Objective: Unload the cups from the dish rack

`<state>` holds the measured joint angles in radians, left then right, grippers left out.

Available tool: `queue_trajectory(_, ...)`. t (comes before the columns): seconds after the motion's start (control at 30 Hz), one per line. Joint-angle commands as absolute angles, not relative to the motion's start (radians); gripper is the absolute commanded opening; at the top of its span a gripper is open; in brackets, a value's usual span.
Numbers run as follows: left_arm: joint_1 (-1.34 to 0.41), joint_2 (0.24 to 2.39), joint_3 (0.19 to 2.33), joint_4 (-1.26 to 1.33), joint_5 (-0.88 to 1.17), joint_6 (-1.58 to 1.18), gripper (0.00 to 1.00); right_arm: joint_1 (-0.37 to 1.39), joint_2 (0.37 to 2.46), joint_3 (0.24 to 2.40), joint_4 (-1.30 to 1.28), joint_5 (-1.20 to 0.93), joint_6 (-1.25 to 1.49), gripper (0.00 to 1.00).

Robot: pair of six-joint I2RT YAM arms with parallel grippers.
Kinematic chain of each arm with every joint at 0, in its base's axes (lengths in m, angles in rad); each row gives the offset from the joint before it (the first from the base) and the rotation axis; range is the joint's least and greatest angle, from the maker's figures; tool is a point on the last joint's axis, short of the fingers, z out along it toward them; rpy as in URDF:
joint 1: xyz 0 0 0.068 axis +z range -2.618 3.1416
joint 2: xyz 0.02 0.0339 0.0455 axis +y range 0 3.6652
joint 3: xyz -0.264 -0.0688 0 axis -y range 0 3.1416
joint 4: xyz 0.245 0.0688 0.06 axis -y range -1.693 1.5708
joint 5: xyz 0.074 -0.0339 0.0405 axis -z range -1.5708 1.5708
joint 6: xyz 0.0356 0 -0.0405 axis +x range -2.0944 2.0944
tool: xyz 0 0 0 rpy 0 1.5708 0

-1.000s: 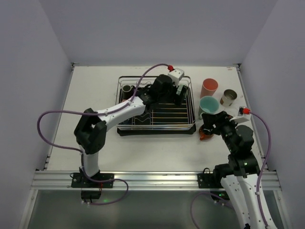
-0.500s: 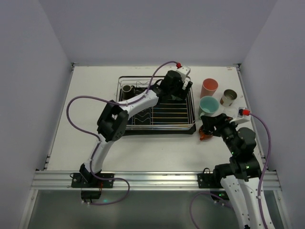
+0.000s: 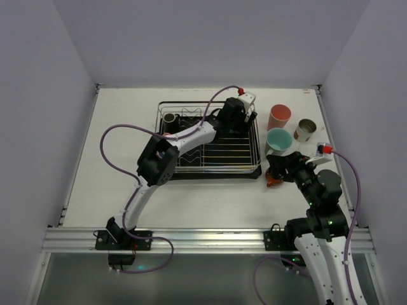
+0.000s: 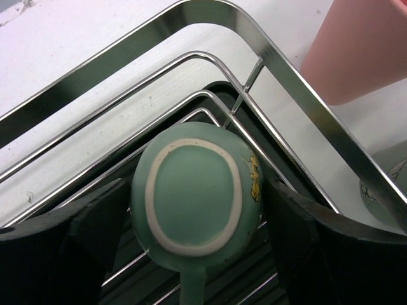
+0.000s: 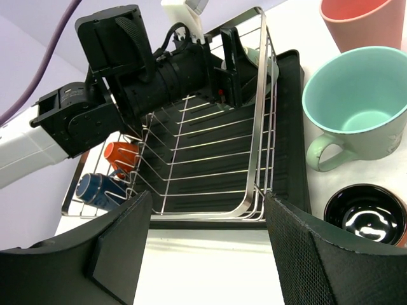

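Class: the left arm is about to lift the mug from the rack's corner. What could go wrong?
The left gripper straddles the upturned mint-green mug tight in the dish rack corner: its fingers may snag the wires. The mug's rounded side could slip from the grip. Swinging out, it might knock the pink tumbler outside.

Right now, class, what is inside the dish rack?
An upturned mint-green mug in a corner, an orange cup, a blue cup. The left arm covers part of the rack floor.
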<state>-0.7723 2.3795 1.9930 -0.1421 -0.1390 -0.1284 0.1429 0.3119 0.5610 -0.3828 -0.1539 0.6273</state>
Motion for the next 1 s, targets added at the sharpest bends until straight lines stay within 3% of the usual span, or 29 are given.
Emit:
queue_trajectory(0.0, -0.767, 2.395, 2.040, -0.129, -0.205, -0.075, 0.83, 0.138, 0.314, 0.581, -0.370, -0.198, 0.617, 0.73)
queue_trajectory(0.17, -0.767, 2.336, 1.976, -0.081, -0.204, -0.077, 0.53, 0.140, 0.322, 0.578, -0.360, -0.204, 0.618, 0.73)
queue_trajectory(0.37, -0.767, 2.221, 1.882, -0.018, -0.175, -0.103, 0.33, 0.140, 0.334, 0.584, -0.350, -0.212, 0.621, 0.73)
queue_trajectory(0.57, -0.767, 2.082, 1.746, 0.090, -0.124, -0.155, 0.23, 0.140, 0.376, 0.571, -0.270, -0.248, 0.664, 0.73)
queue_trajectory(0.97, -0.761, 1.806, 1.470, 0.250, -0.019, -0.297, 0.18, 0.138, 0.543, 0.552, -0.006, -0.360, 0.853, 0.73)
